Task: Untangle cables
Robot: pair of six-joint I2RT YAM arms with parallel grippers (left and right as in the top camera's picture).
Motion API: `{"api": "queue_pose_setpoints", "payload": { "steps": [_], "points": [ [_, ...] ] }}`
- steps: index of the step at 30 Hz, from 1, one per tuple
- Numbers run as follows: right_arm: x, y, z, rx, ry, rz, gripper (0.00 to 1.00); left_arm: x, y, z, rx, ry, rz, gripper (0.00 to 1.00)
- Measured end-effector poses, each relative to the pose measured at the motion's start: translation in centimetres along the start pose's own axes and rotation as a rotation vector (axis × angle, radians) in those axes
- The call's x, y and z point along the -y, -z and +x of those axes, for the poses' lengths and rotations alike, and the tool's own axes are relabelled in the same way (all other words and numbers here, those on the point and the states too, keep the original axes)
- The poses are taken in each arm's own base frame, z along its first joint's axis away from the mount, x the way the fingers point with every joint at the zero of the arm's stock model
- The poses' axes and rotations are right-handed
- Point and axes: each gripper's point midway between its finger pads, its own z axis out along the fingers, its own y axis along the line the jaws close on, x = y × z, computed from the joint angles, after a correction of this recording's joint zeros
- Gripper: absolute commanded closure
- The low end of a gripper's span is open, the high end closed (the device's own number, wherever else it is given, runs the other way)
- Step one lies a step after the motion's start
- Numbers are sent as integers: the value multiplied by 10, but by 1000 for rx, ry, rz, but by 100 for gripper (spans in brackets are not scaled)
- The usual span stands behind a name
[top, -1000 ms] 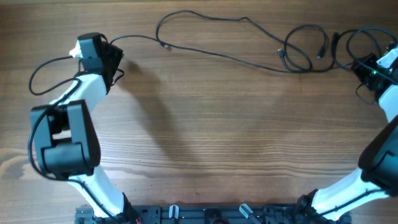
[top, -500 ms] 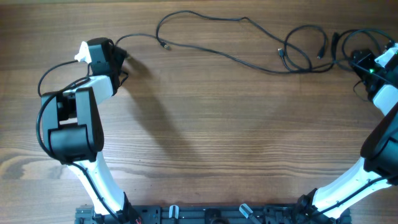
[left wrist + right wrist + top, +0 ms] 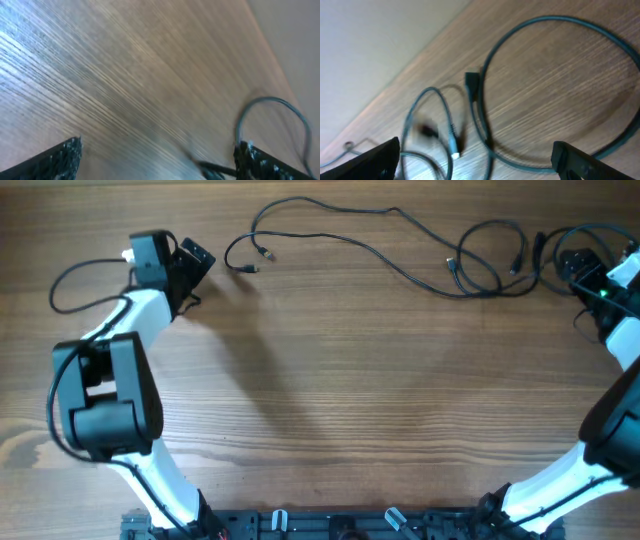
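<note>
Left black two-finger gripper (image 3: 192, 262), at ten o'clock on the table: spread wide, holding nothing. Right black two-finger gripper (image 3: 578, 272), at two o'clock: likewise wide apart and empty, with coils just ahead of it.

Thin black cables with small plugs (image 3: 350, 245): strung along the twelve-o'clock edge of the brown wood-grain table (image 3: 350, 410). One end curled into a small loop just at three o'clock of the left gripper. Crossed loops bunched at nine o'clock of the right gripper.

Probably between grasps. To do it well: pick a free plug end (image 3: 472, 80) rather than mid-strand. Close low against the wood, since so thin a cord slips past fingertips. Then draw slowly away from the bunch, watching for loops tightening into knots.

In the way: overlapping coils by the right gripper, hard to tell which strand lies on top. Also a thicker black arm wire (image 3: 70, 275) looping at nine o'clock of the left arm, not to be grabbed.
</note>
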Motion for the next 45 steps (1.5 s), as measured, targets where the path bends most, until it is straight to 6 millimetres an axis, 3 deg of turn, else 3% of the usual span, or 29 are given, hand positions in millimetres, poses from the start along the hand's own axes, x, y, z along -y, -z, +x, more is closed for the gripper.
{"api": "queue_pose_setpoints", "payload": {
  "steps": [5, 9, 12, 16, 22, 37, 45],
  "points": [
    [-19, 28, 18, -127, -67, -14, 0, 14, 35, 7, -104, -7, 3, 0],
    [-12, 47, 78, -369, -207, 44, 0, -8, 49, 39, -250, 13, -94, 0],
    [-9, 53, 98, -435, -246, 64, 0, -28, 58, 62, -344, 33, -180, 0],
    [-7, 65, 122, -530, -308, 99, 0, -34, 62, 69, -374, 40, -208, 0],
    [-7, 62, 119, -513, -351, 108, 0, -34, 62, 69, -374, 41, -209, 0],
    [-11, 44, 79, -348, -326, 55, 0, -34, 62, 69, -374, 41, -209, 0],
    [-11, 43, 78, -342, -323, 53, 0, -34, 62, 69, -374, 41, -209, 0]
  ]
}}
